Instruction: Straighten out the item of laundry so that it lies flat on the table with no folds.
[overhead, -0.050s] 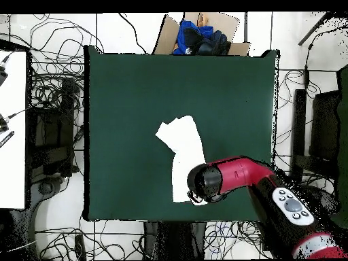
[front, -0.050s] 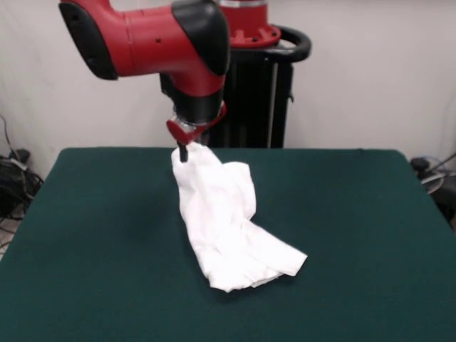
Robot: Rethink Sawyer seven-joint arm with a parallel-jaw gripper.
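White shirt [front, -0.050s: 224,221] seen bunched & creased, plain side out, no print visible; top end lifted toward 12 o'clock, lower end spread on green table [front, -0.050s: 92,242] toward 5 o'clock.

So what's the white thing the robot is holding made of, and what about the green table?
The T-shirt looks like soft, thin cloth, probably cotton: it hangs from the gripper in limp folds and crumples where it meets the table. The table has a dark green matte top with no shine, maybe felt or a similar covering, though that is hard to tell.
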